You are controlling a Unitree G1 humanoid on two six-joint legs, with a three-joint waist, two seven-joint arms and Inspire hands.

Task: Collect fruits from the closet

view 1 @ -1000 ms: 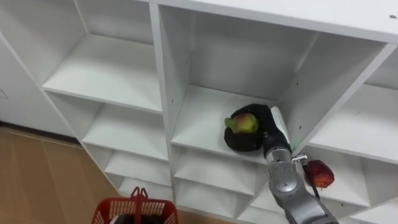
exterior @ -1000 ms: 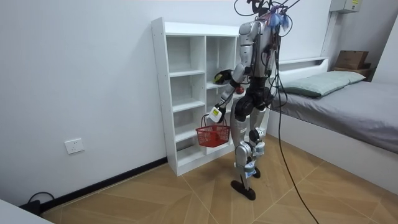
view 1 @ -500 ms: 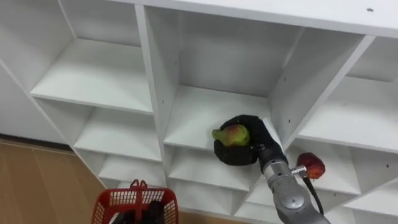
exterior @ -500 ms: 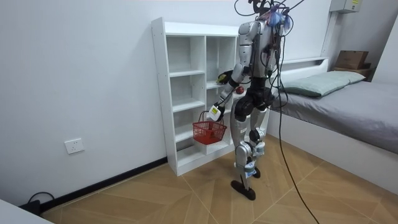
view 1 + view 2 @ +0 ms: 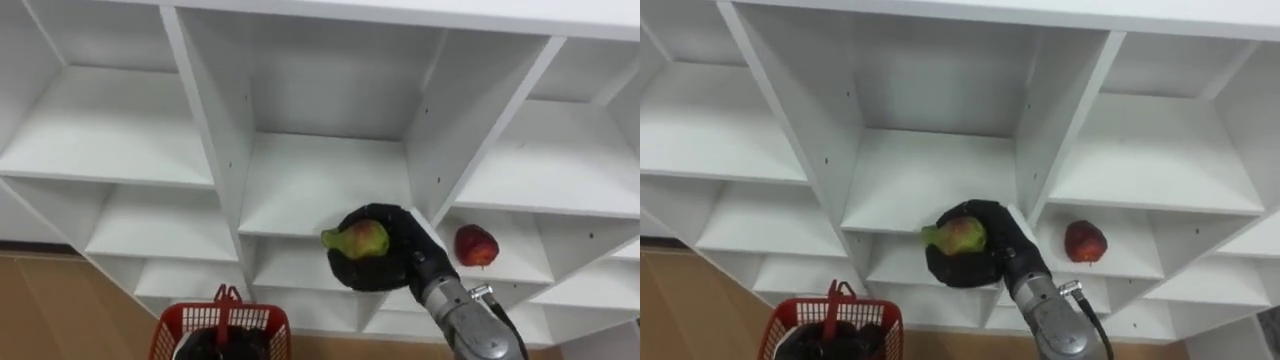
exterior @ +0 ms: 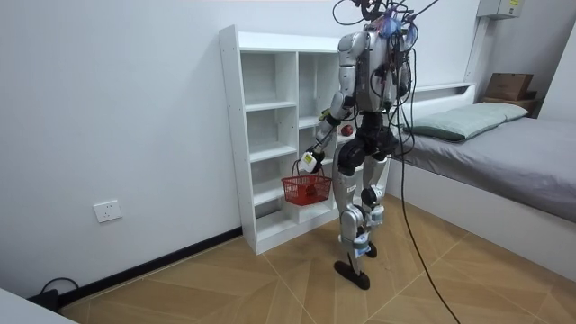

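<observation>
My right hand (image 5: 392, 262), in a black glove, is shut on a green and red fruit (image 5: 358, 238) in front of the edge of the white closet's middle shelf (image 5: 300, 190). A red apple (image 5: 476, 245) lies in the compartment to the right, one level lower. Below left, a red basket (image 5: 168, 338) hangs from my left hand (image 6: 309, 160), whose fingers are curled round its handle (image 5: 226, 297). In the room view I stand upright facing the closet (image 6: 270, 135).
The closet is a grid of open white compartments split by upright dividers (image 5: 210, 130). Wooden floor (image 5: 40, 310) shows at the lower left. In the room view a bed (image 6: 504, 144) stands behind me and a wall socket (image 6: 106, 211) sits low on the wall.
My right hand has drawn the fruit back from inside the compartment to its front edge and slightly lower. The camera has turned, bringing the apple's compartment more into view. The basket stays hanging.
</observation>
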